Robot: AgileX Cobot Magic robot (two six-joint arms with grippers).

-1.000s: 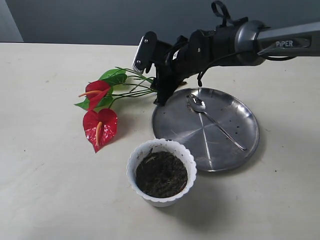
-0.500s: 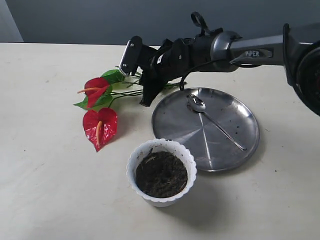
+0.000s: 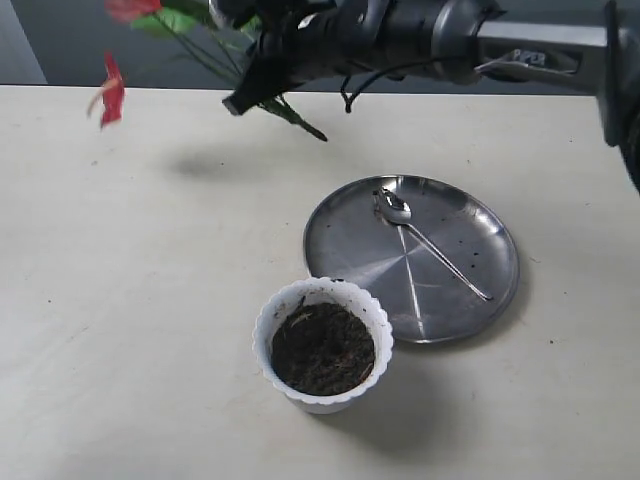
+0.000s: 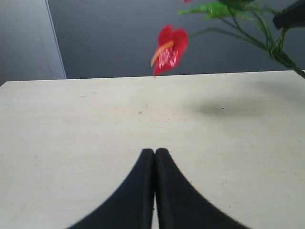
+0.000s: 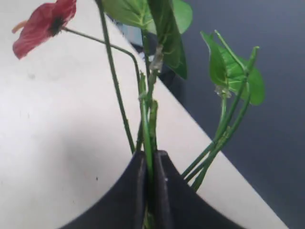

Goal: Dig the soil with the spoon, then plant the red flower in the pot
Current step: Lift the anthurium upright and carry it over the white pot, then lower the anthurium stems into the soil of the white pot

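Note:
My right gripper (image 3: 245, 95) is shut on the green stems of the red flower (image 3: 110, 88) and holds the sprig in the air over the table's far left. In the right wrist view the stems (image 5: 147, 119) pass between the closed fingers, and one red bloom (image 5: 40, 24) shows above. The left wrist view also catches a bloom (image 4: 169, 48) hanging in the air. The white scalloped pot (image 3: 323, 345) stands near the front, filled with dark soil (image 3: 322, 348). The silver spoon (image 3: 425, 243) lies on the steel plate (image 3: 470, 290). My left gripper (image 4: 155, 151) is shut, empty, high over bare table.
The round steel plate lies right of centre, just behind the pot. A blue-grey wall (image 3: 120, 40) runs along the table's far edge. The flower's shadow (image 3: 205, 163) falls on the table's left half.
My right gripper has closed on the flower stems and lifted the sprig off the table, up and to the left. Pot, spoon and plate have not moved.

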